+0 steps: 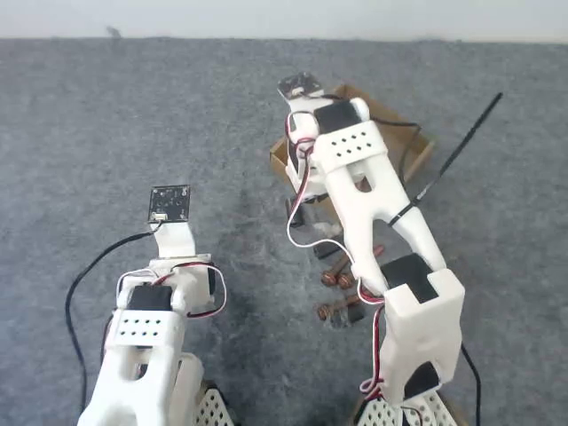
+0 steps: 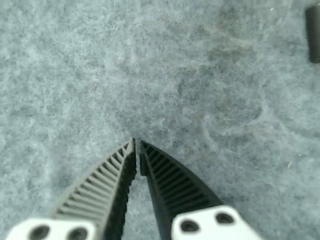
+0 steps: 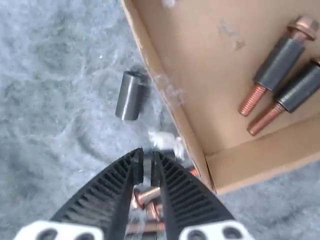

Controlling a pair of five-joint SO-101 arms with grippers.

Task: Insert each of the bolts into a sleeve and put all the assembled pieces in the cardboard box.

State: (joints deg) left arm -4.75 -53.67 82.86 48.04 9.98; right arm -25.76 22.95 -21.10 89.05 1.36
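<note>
Where the high view looks down on the grey desk (image 1: pixel 133 106), the right arm extends to the cardboard box (image 1: pixel 419 146), with loose bolts (image 1: pixel 341 278) beside it. In the left wrist view, the left end effector (image 2: pixel 136 146) is pinched closed and empty. In the right wrist view, the right end effector (image 3: pixel 146 156) stands nearly closed and empty. A sleeve (image 3: pixel 131 95) lies just outside the box, and two assembled pieces (image 3: pixel 280 62) lie inside.

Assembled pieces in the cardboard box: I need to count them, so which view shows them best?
The right wrist view: two assembled pieces lie in plain sight on the cardboard box floor. In the high view the right arm covers the box's inside; the left wrist view faces carpet.
</note>
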